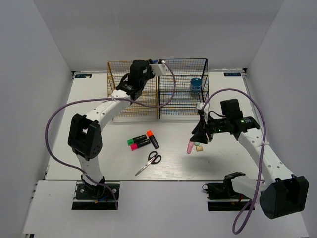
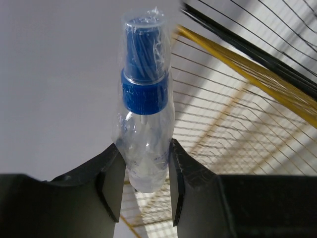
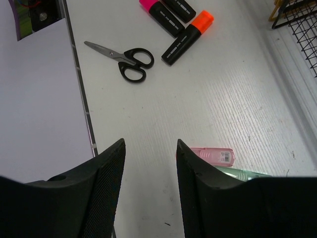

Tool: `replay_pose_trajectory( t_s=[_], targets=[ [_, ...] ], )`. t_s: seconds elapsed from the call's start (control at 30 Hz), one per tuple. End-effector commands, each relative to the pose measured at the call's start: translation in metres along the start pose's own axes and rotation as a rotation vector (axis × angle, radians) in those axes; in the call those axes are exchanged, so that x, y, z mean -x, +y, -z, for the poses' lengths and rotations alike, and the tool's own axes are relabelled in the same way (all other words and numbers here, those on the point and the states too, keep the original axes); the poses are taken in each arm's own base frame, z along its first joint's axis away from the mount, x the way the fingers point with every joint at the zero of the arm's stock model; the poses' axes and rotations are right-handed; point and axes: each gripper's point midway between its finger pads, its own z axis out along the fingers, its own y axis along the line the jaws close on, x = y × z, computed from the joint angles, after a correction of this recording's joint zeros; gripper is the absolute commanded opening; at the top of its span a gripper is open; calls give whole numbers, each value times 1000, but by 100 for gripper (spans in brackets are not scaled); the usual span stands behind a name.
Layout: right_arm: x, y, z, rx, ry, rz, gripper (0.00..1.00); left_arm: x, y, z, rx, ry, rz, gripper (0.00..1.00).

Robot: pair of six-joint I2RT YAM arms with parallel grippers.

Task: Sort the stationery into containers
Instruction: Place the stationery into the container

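Note:
My left gripper (image 1: 151,64) is shut on the clear blue-capped tube (image 2: 143,124) and holds it over the top of the gold-yellow rack (image 1: 130,94), beside the black rack (image 1: 184,91). A round blue jar (image 1: 196,85) sits in the black rack. My right gripper (image 3: 150,148) is open and empty, hovering over the table near the pink stick (image 3: 213,155) and green stick (image 3: 242,173). The black-handled scissors (image 3: 130,62) and the highlighters, orange-capped (image 3: 188,37) and pink-capped (image 3: 161,15), lie further off. In the top view the highlighters (image 1: 141,141) and scissors (image 1: 148,162) lie mid-table.
Both racks stand side by side at the back of the table against the wall. In the left wrist view the gold wires (image 2: 233,64) and black wires (image 2: 257,44) run close to the right of the tube. A purple cable loops off each arm.

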Motion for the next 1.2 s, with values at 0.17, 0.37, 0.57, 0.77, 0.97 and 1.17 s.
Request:
replay_pose_trajectory(
  t_s=[0.17, 0.37, 0.57, 0.77, 0.97, 1.17],
  targets=[
    [-4, -6, -2, -11, 6, 17, 49, 21, 75, 7, 137, -115, 50, 0],
    [-6, -11, 1, -30, 5, -4, 49, 0, 69, -11, 184, -87, 79, 0],
    [-5, -8, 0, -15, -1, -6, 49, -10, 86, -20, 257, -80, 139, 0],
    [-4, -8, 2, -14, -10, -18, 49, -24, 80, -26, 256, -54, 172, 2],
    [-4, -9, 3, -14, -17, -26, 49, -31, 75, -29, 256, -40, 180, 8],
    [-3, -9, 4, -10, -26, -38, 49, -38, 65, -33, 248, -20, 187, 17]
  ],
)
